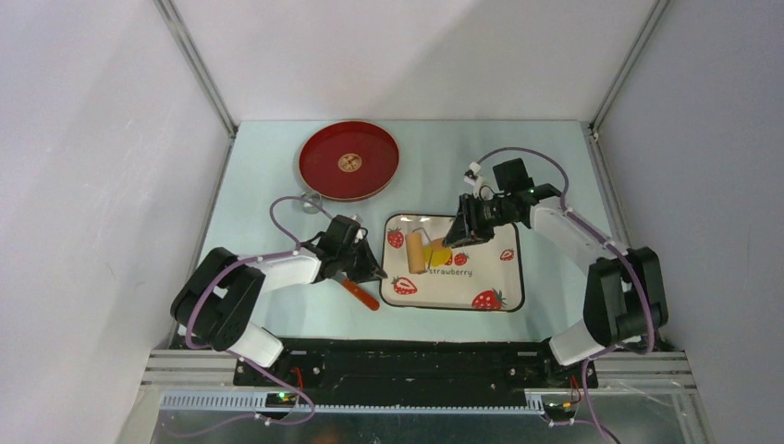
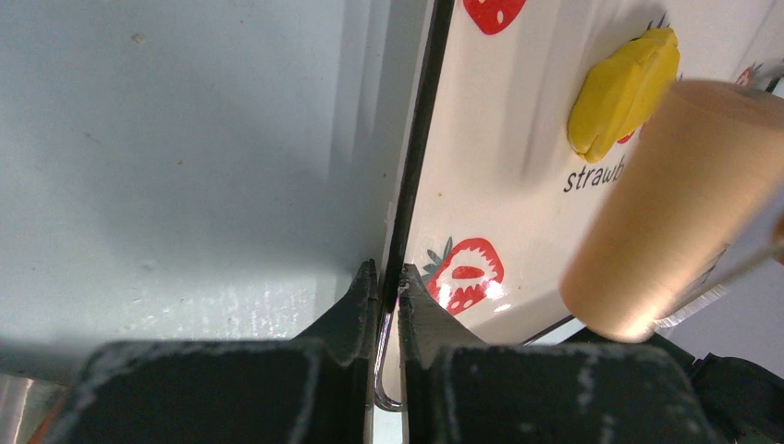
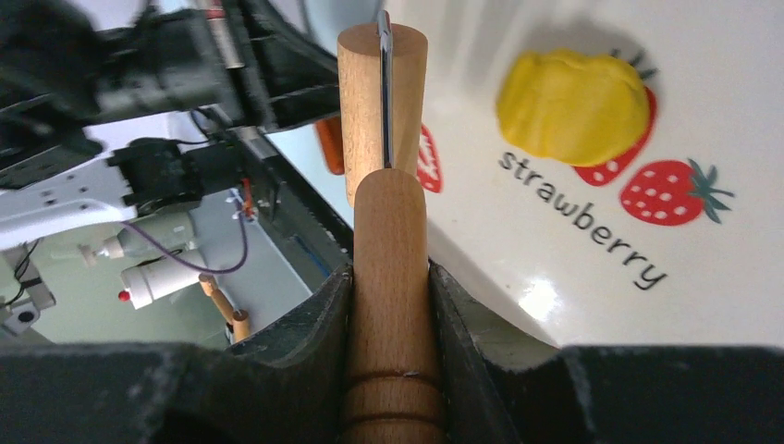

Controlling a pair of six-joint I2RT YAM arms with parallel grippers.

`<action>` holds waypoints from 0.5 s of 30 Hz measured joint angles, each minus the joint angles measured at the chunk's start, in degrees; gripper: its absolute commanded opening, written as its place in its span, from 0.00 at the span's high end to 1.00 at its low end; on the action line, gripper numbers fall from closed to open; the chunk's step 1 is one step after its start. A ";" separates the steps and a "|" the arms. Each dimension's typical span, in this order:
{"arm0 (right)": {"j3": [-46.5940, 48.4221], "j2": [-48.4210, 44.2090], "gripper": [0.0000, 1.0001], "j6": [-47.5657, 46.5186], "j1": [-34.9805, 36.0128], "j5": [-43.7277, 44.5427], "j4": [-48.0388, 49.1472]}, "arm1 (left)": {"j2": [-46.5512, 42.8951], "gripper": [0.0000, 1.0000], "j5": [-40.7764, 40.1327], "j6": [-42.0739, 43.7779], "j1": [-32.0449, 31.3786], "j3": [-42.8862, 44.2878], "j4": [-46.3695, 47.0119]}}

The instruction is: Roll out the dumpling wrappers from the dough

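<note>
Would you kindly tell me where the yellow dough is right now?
In the top view, the soft bright yellow dough lump lies near the middle of the white strawberry-printed tray, just right of the tan wooden roller.

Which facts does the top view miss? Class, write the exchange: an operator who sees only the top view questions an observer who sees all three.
Operator: Does the right gripper hold the roller?
Observer: Yes. The right wrist view shows its fingers clamped on the wooden handle.
Operator: Is the dough flat yet?
Observer: No. It is a thick lump on the tray, beside the roller's drum, not under it.
Operator: And the left gripper?
Observer: The left wrist view shows it shut at the tray's rim near a corner, apparently pinching it.
</note>
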 measured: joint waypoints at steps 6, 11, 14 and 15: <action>0.52 -5.33 1.00 1.38 -2.71 -2.86 1.27 | 0.00 1.00 0.00 0.00 0.00 0.00 0.00; 1.57 -2.64 1.00 1.40 -5.62 -0.46 -0.04 | 0.00 1.00 0.00 0.00 0.00 0.00 0.00; 1.66 0.17 1.00 1.38 -6.12 0.92 -0.87 | 0.00 1.00 0.00 0.00 0.00 0.00 0.00; 1.66 0.79 1.00 1.36 -6.12 1.25 -1.05 | 0.00 1.00 0.00 0.00 0.00 0.00 0.00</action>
